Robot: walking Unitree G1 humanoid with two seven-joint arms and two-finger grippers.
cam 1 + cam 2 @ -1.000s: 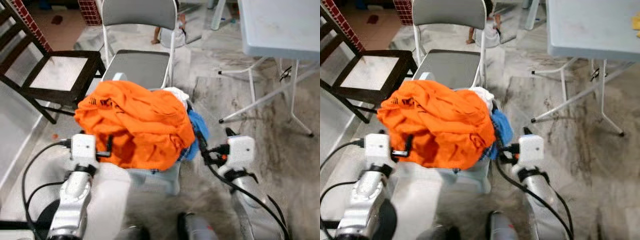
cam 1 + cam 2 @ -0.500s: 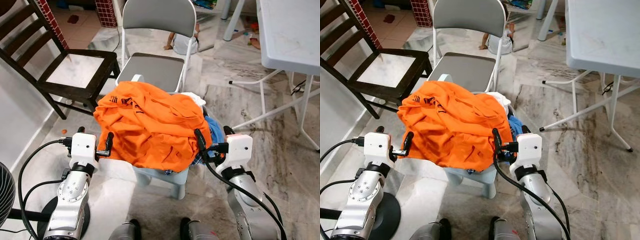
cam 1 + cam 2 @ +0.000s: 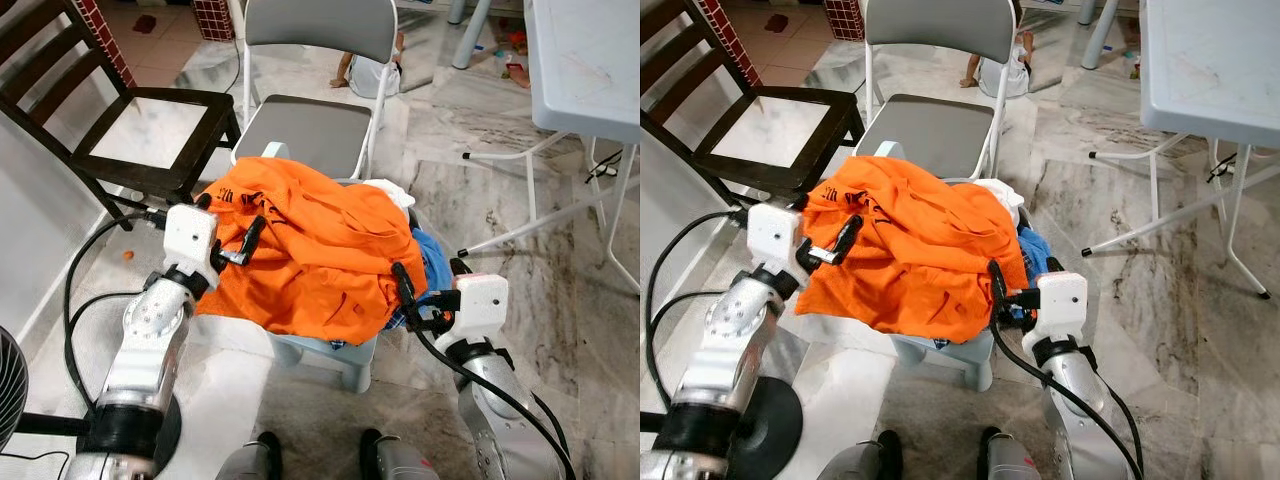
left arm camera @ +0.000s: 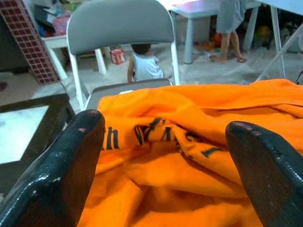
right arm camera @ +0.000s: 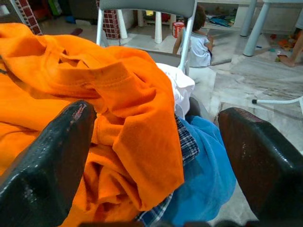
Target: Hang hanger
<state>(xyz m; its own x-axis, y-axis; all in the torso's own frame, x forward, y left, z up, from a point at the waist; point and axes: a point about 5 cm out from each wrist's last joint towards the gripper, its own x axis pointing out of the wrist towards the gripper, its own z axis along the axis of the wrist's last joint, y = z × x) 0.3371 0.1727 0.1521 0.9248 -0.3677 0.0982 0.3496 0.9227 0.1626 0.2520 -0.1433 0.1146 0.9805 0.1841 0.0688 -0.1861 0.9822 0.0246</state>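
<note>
Currently left gripper (image 3: 245,243), jaws spread wide and holding nothing, touches the orange shirt (image 3: 320,250) at frame centre; right gripper (image 3: 425,295), jaws spread, sits lower right beside blue cloth (image 3: 432,262).

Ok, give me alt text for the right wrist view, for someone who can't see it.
The right gripper, fingers open, faces a heap of clothes: an orange shirt on top, with blue cloth, checked fabric and white cloth beneath. Behind stand a grey folding chair and a seated child.

We are probably in a home: marble floor (image 3: 560,300), folding chair (image 3: 310,120), wooden chair (image 3: 120,120), heaped laundry (image 3: 320,255).
</note>
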